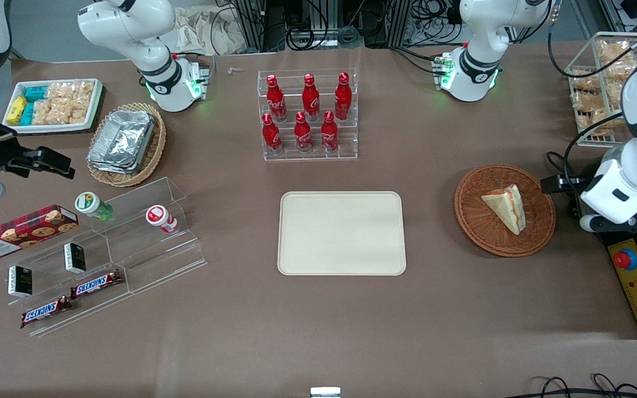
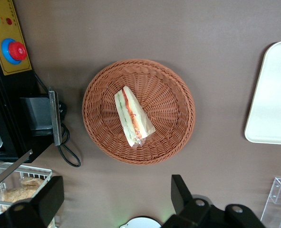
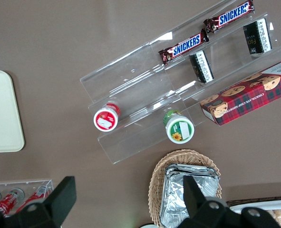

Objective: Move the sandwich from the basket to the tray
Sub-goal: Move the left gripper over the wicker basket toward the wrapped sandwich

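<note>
The sandwich (image 1: 504,207), a tan wedge with red and green filling, lies in the round reddish-brown basket (image 1: 484,232) toward the working arm's end of the table. The left wrist view looks down on the sandwich (image 2: 133,116) in the basket (image 2: 173,95). My left gripper (image 1: 557,183) hangs high beside the basket, off its rim, open and empty; its fingers stand wide apart in the left wrist view (image 2: 116,190). The cream-beige tray (image 1: 342,232) lies bare at mid-table beside the basket, and its edge shows in the left wrist view (image 2: 273,95).
A clear rack of red bottles (image 1: 307,116) stands farther from the camera than the tray. A control box with a red button (image 1: 636,276) and a wire basket of snacks (image 1: 600,83) sit near the working arm. A clear stepped shelf with snacks (image 1: 103,249) stands toward the parked arm's end.
</note>
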